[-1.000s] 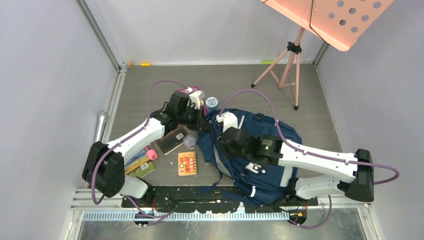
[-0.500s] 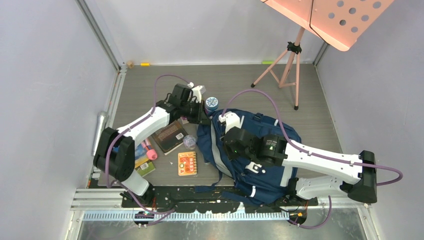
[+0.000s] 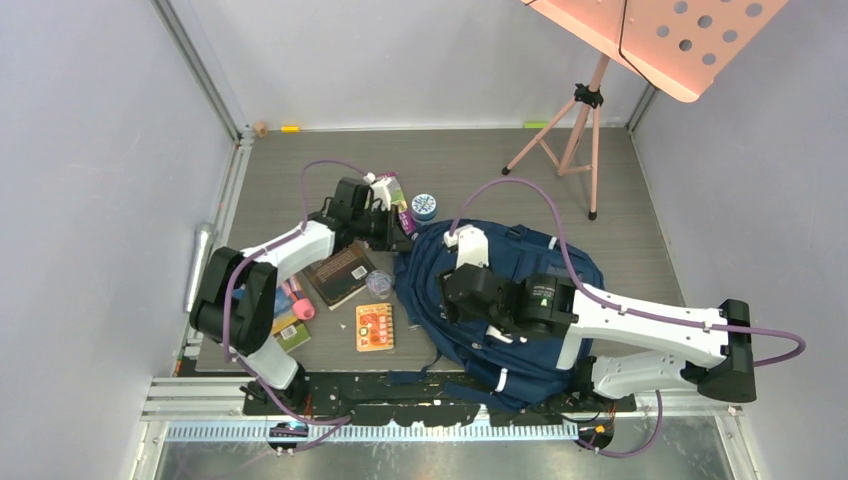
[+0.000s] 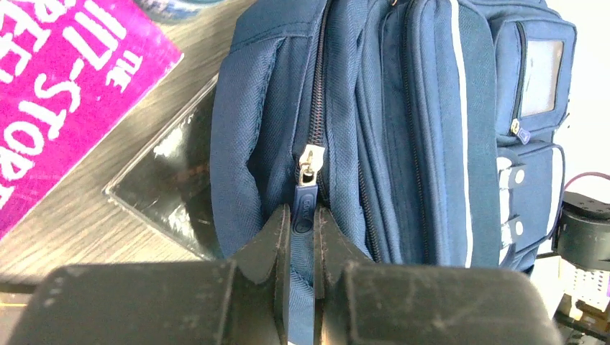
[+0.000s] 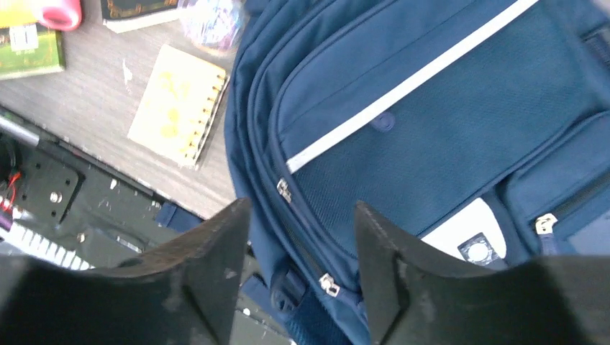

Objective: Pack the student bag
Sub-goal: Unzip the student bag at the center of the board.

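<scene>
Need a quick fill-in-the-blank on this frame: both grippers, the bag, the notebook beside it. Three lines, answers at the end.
1. The left gripper is shut on the student bag's ____.
2. The right gripper hovers over the student bag with its jaws ____.
3. The orange notebook lying beside the bag has a ____ binding along one edge.

Missing words: zipper pull; open; spiral.
</scene>
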You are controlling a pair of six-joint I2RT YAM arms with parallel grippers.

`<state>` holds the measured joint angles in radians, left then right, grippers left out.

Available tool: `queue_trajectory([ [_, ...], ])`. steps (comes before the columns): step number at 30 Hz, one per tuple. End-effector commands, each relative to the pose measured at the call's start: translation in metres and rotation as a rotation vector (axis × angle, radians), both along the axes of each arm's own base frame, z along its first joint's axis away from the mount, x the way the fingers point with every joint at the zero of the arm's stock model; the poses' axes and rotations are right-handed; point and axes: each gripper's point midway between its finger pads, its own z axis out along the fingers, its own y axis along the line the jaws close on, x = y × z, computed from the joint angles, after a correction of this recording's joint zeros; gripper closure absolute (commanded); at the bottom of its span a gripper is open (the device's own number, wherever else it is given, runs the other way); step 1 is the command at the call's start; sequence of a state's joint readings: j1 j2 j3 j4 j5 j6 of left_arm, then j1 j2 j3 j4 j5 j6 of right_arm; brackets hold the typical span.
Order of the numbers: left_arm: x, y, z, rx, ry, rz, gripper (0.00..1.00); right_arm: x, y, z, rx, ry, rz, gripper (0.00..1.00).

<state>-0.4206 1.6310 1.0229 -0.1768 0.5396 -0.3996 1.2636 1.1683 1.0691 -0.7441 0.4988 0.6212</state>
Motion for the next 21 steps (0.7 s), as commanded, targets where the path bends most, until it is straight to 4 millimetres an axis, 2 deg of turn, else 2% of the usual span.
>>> queue_trajectory([
  [1, -0.002, -0.004, 0.019, -0.109, -0.071, 0.006, 1.0, 0.033, 0.009, 0.045, 0.087, -0.137, -0.149, 0.32],
  [4, -0.01, -0.003, 0.018, -0.124, -0.049, 0.005, 1.0, 0.053, 0.02, 0.051, 0.077, -0.161, -0.166, 0.26],
  [6, -0.012, -0.001, 0.021, -0.125, -0.058, 0.012, 1.0, 0.068, 0.032, 0.045, 0.069, -0.158, -0.169, 0.25],
  [12, -0.013, 0.004, 0.028, -0.11, -0.093, 0.031, 1.0, 0.1, 0.046, 0.03, 0.078, -0.128, -0.19, 0.24],
  [17, -0.013, 0.011, 0.03, -0.077, -0.116, 0.051, 1.0, 0.113, 0.063, 0.013, 0.091, -0.126, -0.201, 0.24],
  [21, -0.009, 0.018, 0.026, -0.03, -0.136, 0.068, 1.0, 0.112, 0.077, -0.012, 0.08, -0.096, -0.191, 0.24],
])
